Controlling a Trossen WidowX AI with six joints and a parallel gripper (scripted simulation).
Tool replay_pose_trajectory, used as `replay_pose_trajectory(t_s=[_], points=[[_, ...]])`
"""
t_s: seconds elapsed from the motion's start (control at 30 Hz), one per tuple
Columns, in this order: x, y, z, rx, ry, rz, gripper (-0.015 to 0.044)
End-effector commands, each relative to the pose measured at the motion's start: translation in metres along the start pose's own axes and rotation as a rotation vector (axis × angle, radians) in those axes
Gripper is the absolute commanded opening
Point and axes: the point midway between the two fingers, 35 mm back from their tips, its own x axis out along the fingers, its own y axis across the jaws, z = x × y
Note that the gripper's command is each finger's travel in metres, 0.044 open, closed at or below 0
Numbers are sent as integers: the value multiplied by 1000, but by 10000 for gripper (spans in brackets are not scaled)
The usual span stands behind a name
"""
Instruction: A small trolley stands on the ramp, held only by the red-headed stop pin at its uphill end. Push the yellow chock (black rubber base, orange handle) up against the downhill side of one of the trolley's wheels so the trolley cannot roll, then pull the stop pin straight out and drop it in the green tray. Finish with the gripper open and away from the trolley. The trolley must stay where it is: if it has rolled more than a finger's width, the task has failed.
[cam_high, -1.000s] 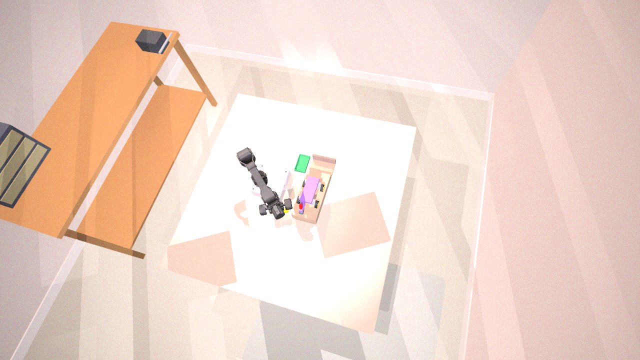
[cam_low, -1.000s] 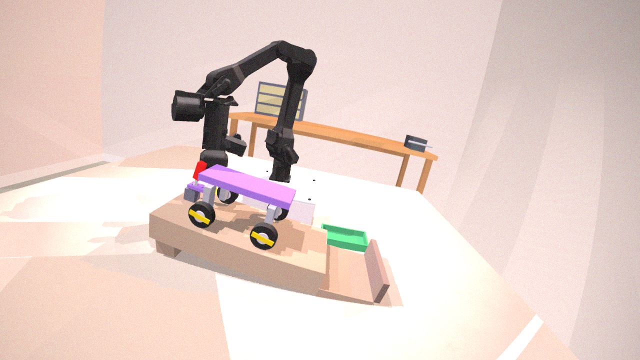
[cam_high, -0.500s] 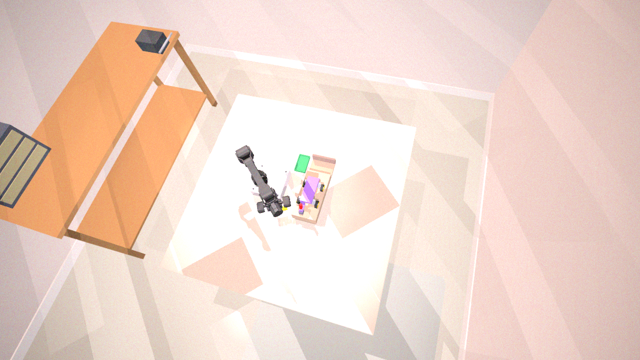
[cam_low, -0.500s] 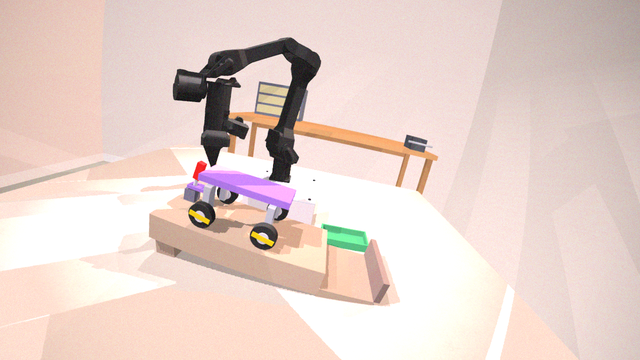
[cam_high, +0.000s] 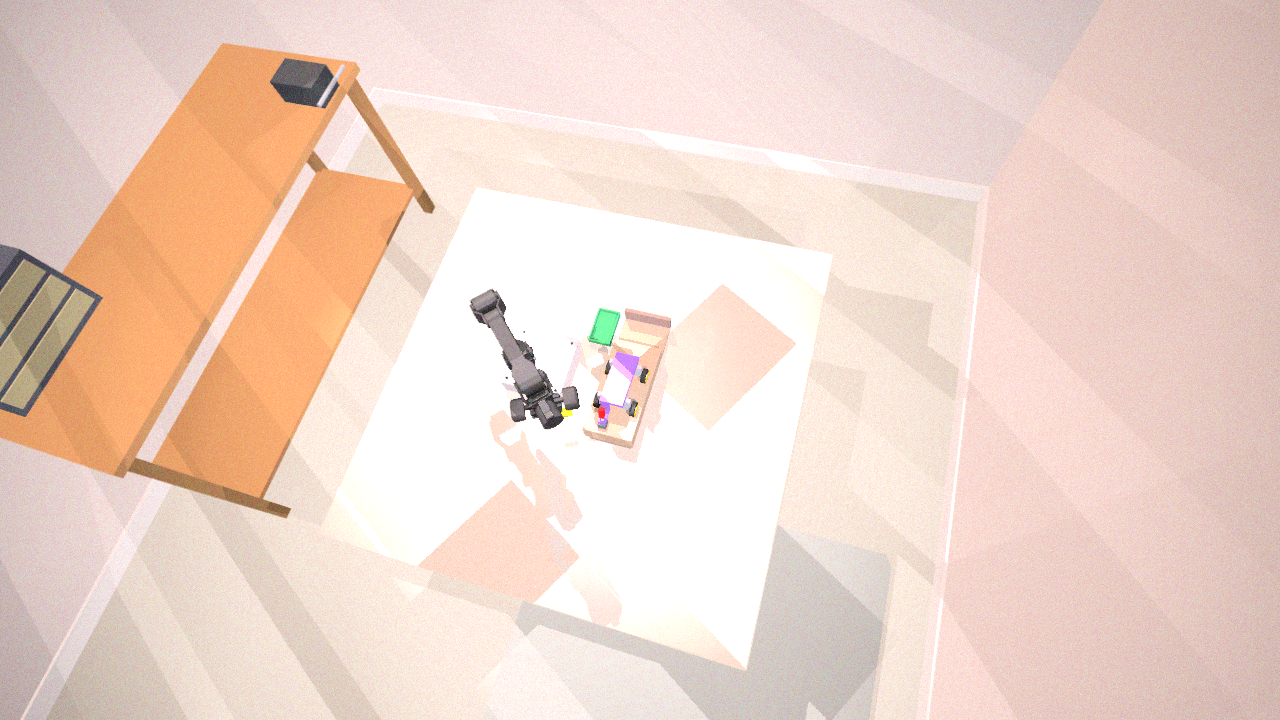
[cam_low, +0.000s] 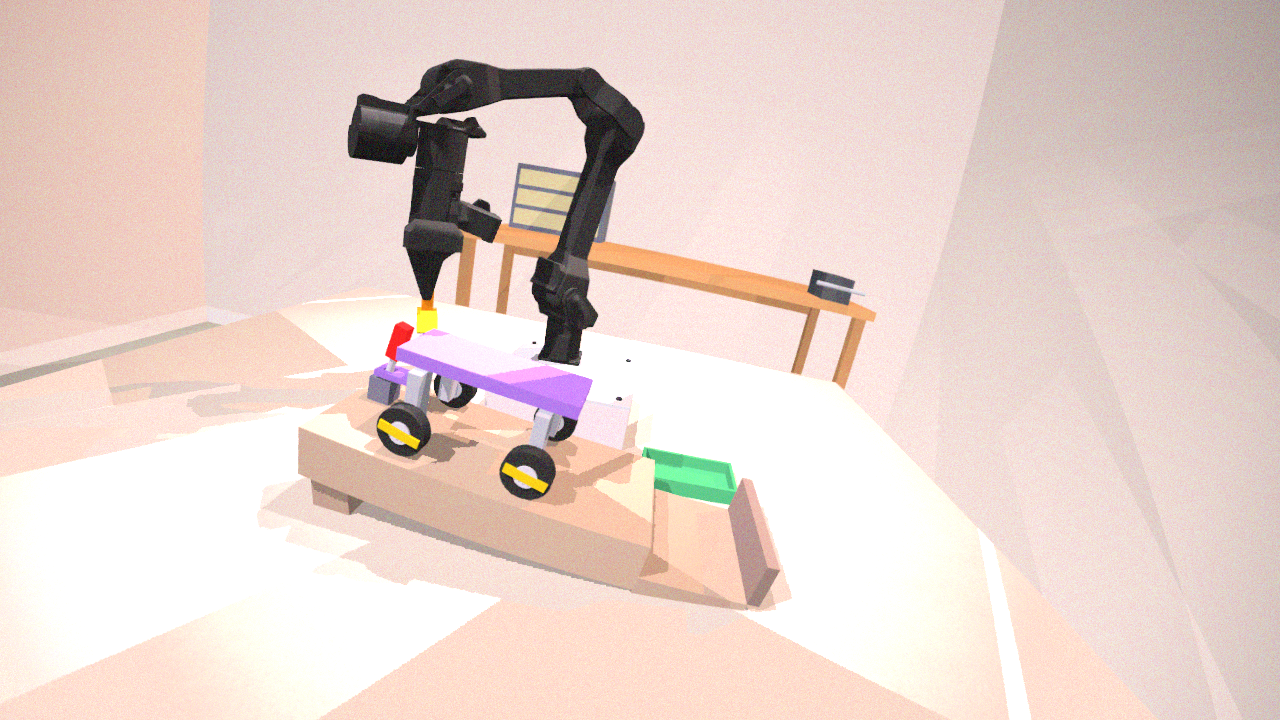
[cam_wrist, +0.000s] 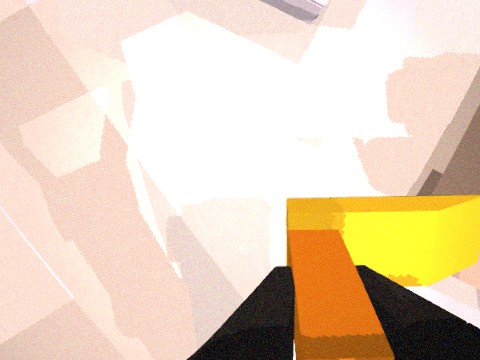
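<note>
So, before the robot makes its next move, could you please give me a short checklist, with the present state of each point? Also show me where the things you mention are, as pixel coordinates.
1. Orange handle (cam_wrist: 332, 285) between the fingers of the pincer (cam_low: 426, 300) (cam_wrist: 318, 282): ok.
2. Yellow chock (cam_high: 566, 412) (cam_low: 426, 320) (cam_wrist: 400, 240) lifted, with nothing of the trolley (cam_high: 619, 379) (cam_low: 492, 371) touching it: cannot tell; it is raised, but the contact is not clear.
3. Chock against the downhill side of a wheel (cam_high: 643, 376) (cam_low: 527, 471): not ok, it hangs near the uphill end.
4. Red-headed stop pin (cam_high: 601, 412) (cam_low: 399, 341) in place at the uphill end: ok.
5. Green tray (cam_high: 605, 326) (cam_low: 693, 494) free to receive the pin: ok, nothing visible inside.
</note>
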Motion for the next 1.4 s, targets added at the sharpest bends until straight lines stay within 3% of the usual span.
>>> replay_pose_trajectory(t_s=[0.0,0.27,1.37], points=[[-12,-1,0,-2,5,-5,0],[-12,-1,0,41,4,-5,0],[-13,-1,0,1085,6,-3,0]])
